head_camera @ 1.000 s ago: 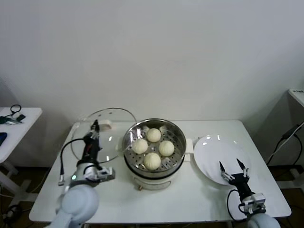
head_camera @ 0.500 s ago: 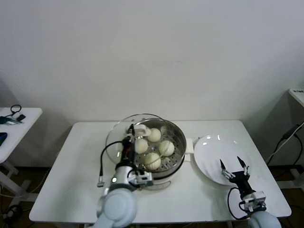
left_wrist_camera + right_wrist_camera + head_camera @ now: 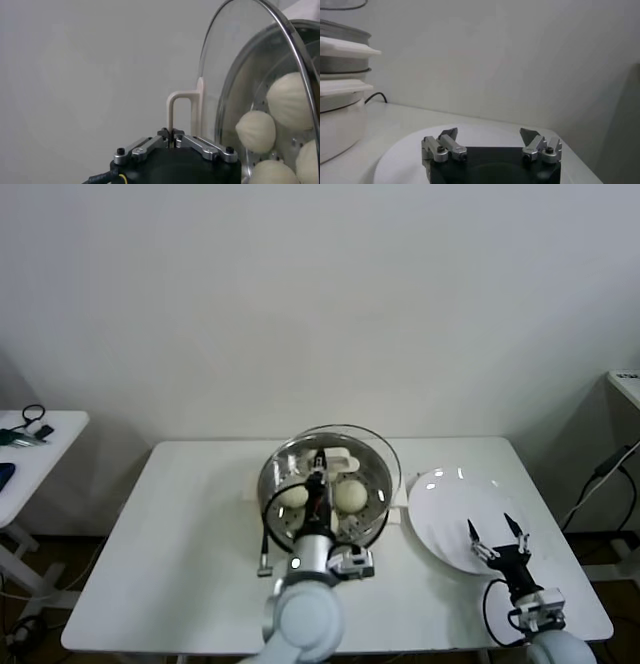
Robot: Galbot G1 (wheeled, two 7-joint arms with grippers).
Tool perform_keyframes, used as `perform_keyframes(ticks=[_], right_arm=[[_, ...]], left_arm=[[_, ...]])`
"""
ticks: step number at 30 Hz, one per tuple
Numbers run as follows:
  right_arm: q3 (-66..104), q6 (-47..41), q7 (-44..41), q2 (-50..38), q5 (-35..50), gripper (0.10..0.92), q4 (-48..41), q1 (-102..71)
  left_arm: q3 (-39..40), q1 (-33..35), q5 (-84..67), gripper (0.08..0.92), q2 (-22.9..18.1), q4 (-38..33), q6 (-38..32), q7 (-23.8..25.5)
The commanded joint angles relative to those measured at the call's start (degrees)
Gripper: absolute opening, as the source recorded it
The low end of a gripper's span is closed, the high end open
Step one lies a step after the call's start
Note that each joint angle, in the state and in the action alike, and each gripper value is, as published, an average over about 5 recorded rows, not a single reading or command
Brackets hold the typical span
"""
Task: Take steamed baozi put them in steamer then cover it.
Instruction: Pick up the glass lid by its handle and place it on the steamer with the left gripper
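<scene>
Head view looks down from above; wrist views sit low, close — all share the steamer (image 3: 325, 494).

Four baozi (image 3: 256, 131), one steamer (image 3: 275, 484), one cover (image 3: 375, 446), one plate (image 3: 445, 504), two end effectors.

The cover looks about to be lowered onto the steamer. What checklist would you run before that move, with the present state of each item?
1. Left gripper shut on the cover's white handle: ok.
2. Steamed baozi inside the steamer: ok for those visible; the arm hides part of the basket, so the full count cannot be told.
3. Cover centred over the steamer: not ok; in the head view it sits offset toward the plate side.
4. Cover level: not ok; the left wrist view shows it tilted, not seated.
5. Right gripper clear of the steamer: ok, open over the plate.
</scene>
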Motion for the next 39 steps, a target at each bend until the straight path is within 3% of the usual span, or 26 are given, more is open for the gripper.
perform_keyframes(ticks=[1,39], right_arm=[[0.1,0.2,0.1,0.0,0.2,0.823,-0.1,0.1],[0.9,1.3,0.1,0.8,0.1,0.823,0.5,-1.0]], left_arm=[[1.0,-1.0,3.2,0.130,-2.8,5.1,0.4,-0.3],[-0.9,0.4,-0.5,0.130,0.1,7.5,-1.1,-6.5]])
